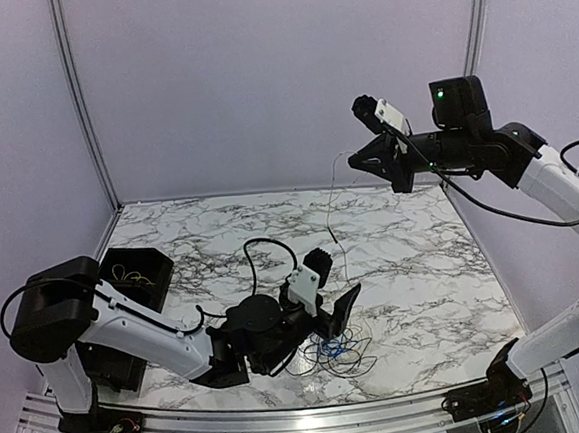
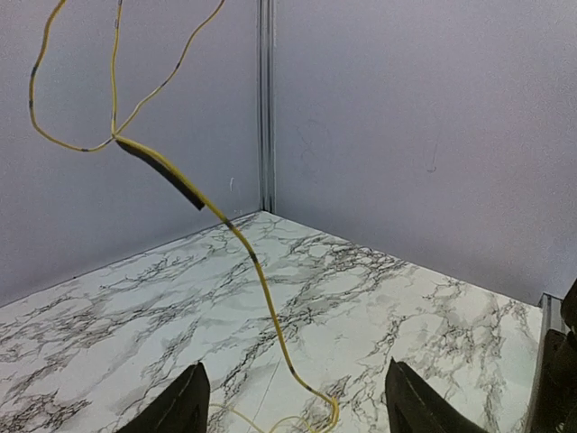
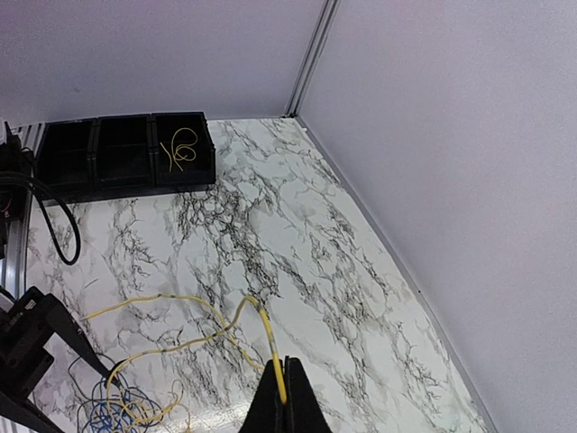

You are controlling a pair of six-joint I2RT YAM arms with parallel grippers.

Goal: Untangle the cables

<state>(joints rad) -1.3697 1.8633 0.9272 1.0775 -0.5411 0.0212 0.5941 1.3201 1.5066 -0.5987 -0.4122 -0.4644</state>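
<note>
Pinching one yellow cable (image 3: 269, 338), the right hand (image 3: 286, 368) hangs high; the left hand (image 2: 296, 374) gapes.

Your top camera looks down from above the near edge; left wrist skims the marble table (image 2: 406, 298) low; right wrist stares down from high; all share it.

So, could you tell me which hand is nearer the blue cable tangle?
Left. The left hand hovers closer to the blue cable tangle; the right hand is raised high, pinching the yellow cable.
</note>
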